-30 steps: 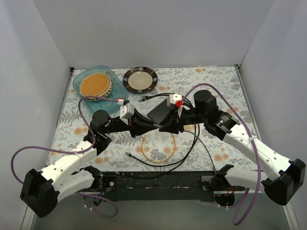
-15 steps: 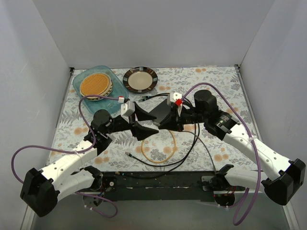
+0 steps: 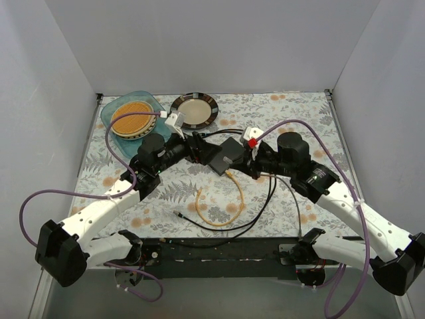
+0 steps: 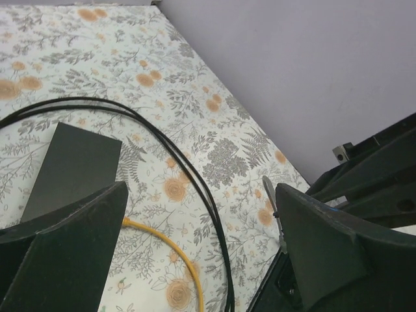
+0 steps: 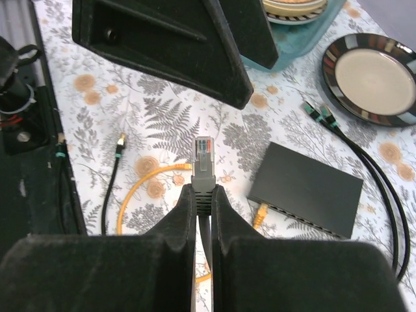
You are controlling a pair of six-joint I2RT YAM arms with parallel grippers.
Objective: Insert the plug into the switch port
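The flat dark switch (image 3: 224, 156) lies on the floral cloth mid-table. A yellow cable (image 3: 219, 199) loops in front of it. Its yellow-booted plug (image 5: 260, 213) sits in a switch port (image 5: 305, 218) on the box's near edge, and its other end (image 5: 188, 167) lies loose. My right gripper (image 5: 203, 192) is shut on a grey-booted clear connector (image 5: 204, 159) of a dark cable, held above the cloth near the switch (image 5: 309, 185). Just left of the switch (image 4: 75, 169), my left gripper (image 3: 192, 147) stands wide open and empty (image 4: 201, 247).
A dark-rimmed plate (image 3: 194, 110) and a teal tray (image 3: 109, 109) holding a woven disc sit at the back left. Two black cables with green ends (image 5: 318, 114) curve behind the switch. Another black cable end (image 3: 178, 214) lies near the front edge.
My left gripper opened, let go of the connector and moved toward the back of the table. The switch stayed on the cloth. My right gripper shut on the grey connector and pulled slightly right.
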